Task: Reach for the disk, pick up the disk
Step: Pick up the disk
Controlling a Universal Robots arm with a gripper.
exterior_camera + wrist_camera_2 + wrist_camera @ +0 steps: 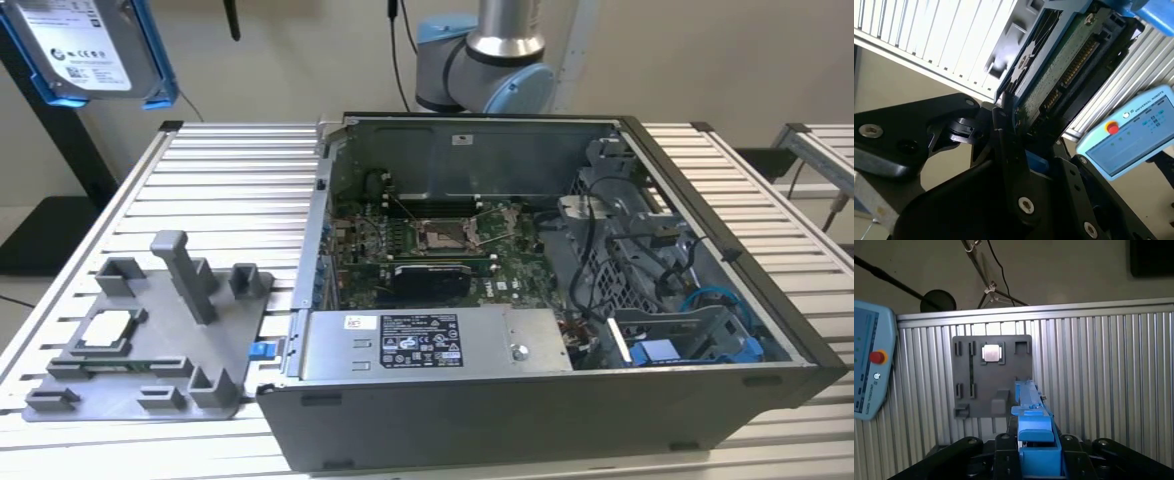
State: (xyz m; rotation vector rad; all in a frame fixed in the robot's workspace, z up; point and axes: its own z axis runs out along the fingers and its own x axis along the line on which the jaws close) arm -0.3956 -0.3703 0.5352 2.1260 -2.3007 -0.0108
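Jaws: pinching the disk point(1064, 65) across its flat faces; gripper point(1029, 137) clamped at one end.
Disk position: held clear of the ribbed table point(227, 190), at the exterior view's upper left.
Long axis: runs straight out from the jaws, toward the grey fixture point(1009, 375).
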